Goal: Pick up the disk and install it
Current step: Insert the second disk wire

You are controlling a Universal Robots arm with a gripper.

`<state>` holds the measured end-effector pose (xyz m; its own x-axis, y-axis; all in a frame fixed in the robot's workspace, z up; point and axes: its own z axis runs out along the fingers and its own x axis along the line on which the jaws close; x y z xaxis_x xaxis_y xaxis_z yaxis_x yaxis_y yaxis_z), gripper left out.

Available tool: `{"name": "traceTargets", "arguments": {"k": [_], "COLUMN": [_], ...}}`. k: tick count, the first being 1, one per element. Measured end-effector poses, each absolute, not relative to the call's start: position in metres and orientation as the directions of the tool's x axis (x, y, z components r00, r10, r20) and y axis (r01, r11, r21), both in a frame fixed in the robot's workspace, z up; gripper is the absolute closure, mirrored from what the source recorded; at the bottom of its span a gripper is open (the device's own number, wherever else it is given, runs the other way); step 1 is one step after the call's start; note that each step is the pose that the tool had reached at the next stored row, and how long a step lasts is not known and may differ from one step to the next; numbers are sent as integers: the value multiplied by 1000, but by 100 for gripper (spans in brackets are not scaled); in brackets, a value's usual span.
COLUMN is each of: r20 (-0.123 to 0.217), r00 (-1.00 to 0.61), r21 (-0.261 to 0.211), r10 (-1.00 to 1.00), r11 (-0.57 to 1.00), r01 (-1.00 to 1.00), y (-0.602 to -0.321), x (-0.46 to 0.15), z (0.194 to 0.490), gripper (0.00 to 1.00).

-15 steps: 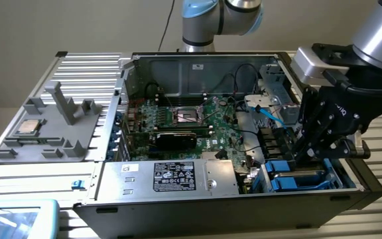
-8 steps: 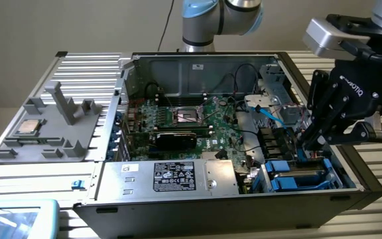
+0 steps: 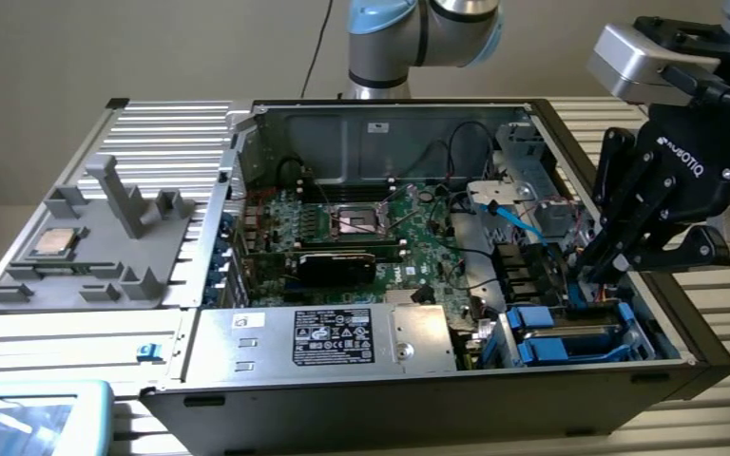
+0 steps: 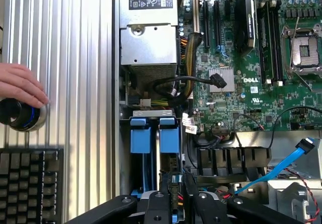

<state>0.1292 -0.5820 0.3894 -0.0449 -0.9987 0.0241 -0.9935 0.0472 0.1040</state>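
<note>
We see the gripper lowered into the open computer case, at the drive bay on the exterior view's right, its fingers still part open around the disk, whose blue carrier edge stands between them, just above the seated blue carriers.

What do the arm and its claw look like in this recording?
The arm has silver-grey tubular segments with a light blue joint cap. Its wrist carries a silver-grey metal block. The claw is matte black, built from jointed link fingers, with white ROBOTIQ lettering on its body. In the wrist view its black links appear along the frame edge.
</note>
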Motion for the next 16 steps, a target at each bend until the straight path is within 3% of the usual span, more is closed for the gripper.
{"name": "traceTargets", "arguments": {"k": [10,12,14,16], "r20": [24,24,24,24], "r00": [-45,-45,-45,-42], "r21": [104,104,104,103], "r10": [-999,-999,-999,-999], "r11": [47,47,47,45], "r01": [-993,-993,-993,-994], "y": [-582,-582,-582,-582], "x": [129,129,129,129], "z": [389,389,389,389], "gripper": [76,79,89,89]}}
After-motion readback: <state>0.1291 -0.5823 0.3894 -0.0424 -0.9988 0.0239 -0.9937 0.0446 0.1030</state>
